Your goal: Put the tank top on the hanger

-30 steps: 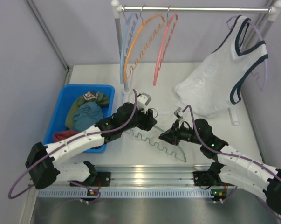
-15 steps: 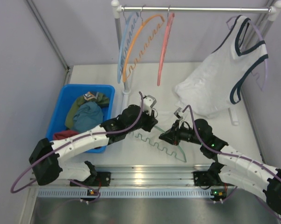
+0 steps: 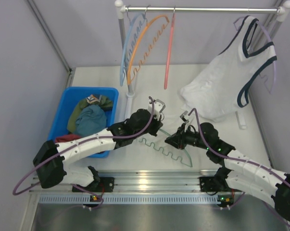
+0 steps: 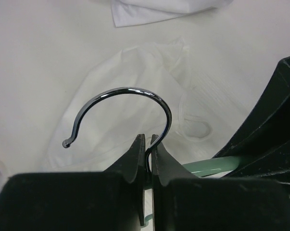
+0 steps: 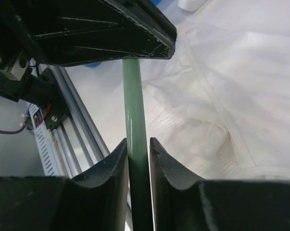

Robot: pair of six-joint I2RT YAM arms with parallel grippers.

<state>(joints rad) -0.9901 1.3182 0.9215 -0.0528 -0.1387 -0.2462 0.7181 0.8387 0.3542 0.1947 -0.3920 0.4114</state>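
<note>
The sage-green hanger is held above the table between the arms. My left gripper is shut on the stem of its metal hook, and from above it sits at the hanger's top. My right gripper straddles the green bar. One finger touches the bar and a thin gap shows at the other. From above, this gripper is just right of the hook. The plain white tank top lies crumpled on the table under both grippers; it barely shows from above.
A blue bin of clothes stands at the left. A rack rail at the back holds blue, orange and salmon hangers. A navy-trimmed white top hangs on a lavender hanger at the right. An aluminium rail runs along the near edge.
My left gripper has moved right to the hook and closed on it. The right gripper's jaws have eased slightly off the bar. The salmon hanger on the rail has swung edge-on.
</note>
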